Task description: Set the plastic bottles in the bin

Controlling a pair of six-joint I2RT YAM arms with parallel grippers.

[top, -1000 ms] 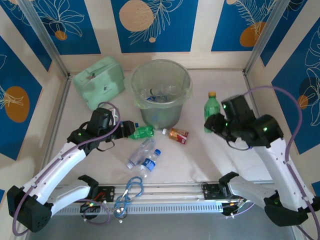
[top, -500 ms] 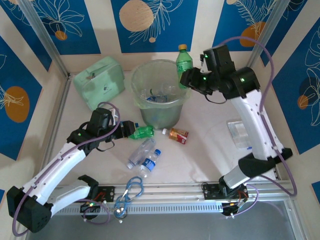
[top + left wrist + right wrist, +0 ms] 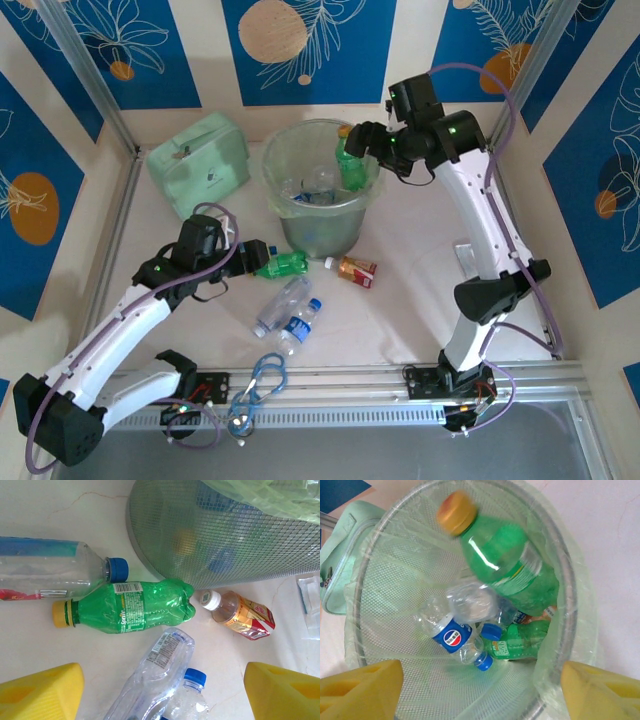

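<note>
**Another Bottle Goes In — Five Wait on the Table**

The right gripper (image 3: pixel 366 140) hangs over the bin (image 3: pixel 320 235), which stands at the middle of the table's (image 3: pixel 400 320) far edge. Its fingers are spread wide and hold nothing. Under them a yellow-capped green bottle (image 3: pixel 510 565) tilts inside the bin's mouth, blurred and free of the pads, above several bottles lying at the bottom.

On the bin's near side the left gripper (image 3: pixel 258 256) hovers, fingers well apart and empty, over a second green bottle (image 3: pixel 145 612) lying on its side. Three clear bottles (image 3: pixel 282 305) and a small amber bottle (image 3: pixel 355 270) lie nearby.

Done well, the drop likely calls for wide fingers held inside the rim's line until the bottle settles, then a straight lift clear of the thin liner. For the left arm, a grip across the green bottle's body looks safest — the blue-capped clear bottle (image 3: pixel 60 572) lies just beside it.
</note>
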